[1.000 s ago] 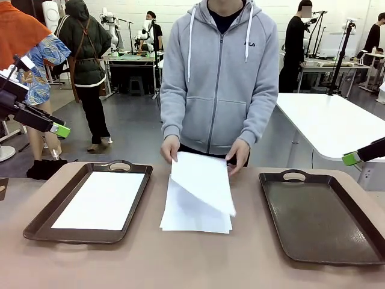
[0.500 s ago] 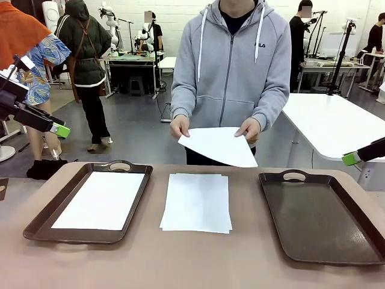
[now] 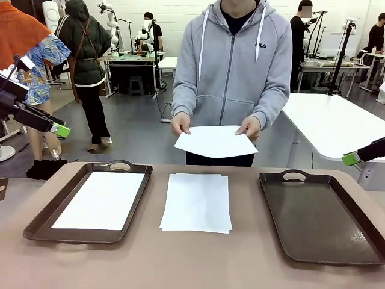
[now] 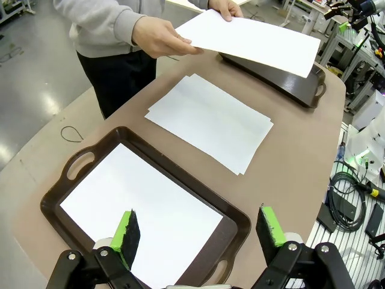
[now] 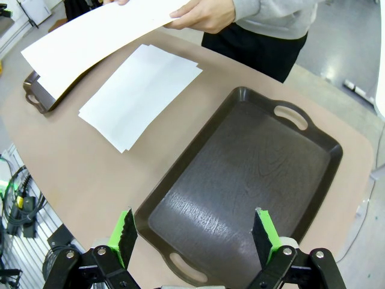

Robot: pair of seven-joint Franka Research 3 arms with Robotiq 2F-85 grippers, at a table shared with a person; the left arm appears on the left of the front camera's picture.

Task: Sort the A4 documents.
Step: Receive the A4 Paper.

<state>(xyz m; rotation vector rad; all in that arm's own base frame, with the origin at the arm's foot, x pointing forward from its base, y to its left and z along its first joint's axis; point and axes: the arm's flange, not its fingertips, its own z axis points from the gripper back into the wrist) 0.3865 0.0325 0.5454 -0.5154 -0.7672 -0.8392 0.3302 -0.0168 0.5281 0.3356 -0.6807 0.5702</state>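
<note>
Brown desk [image 3: 198,259]. In left tray [image 3: 37,224], one sheet [image 3: 102,198] filed; right tray [image 3: 319,217] bare. Centre: A4 documents [image 3: 197,201], unsorted; held sheet [image 3: 215,141] in person's hands [image 3: 249,127], far side. Both left pincer [image 4: 198,223] and right pincer [image 5: 195,232] spread, empty. Sorting barely begun.

This is looking like a robotics lab in an open workshop hall. A wide grey floor [image 3: 135,129] is stretching back to a white wall [image 3: 180,15]. At 11 o'clock a person [image 3: 155,35] is standing behind a cluttered work surface [image 3: 129,59]; at 1 o'clock another person [image 3: 296,51] is standing among tall black stands [image 3: 341,57]. The left tool [image 4: 197,220], black with green pads, is hanging over the near surface [image 4: 295,162], with cables [image 4: 344,183] lying beside it.
</note>
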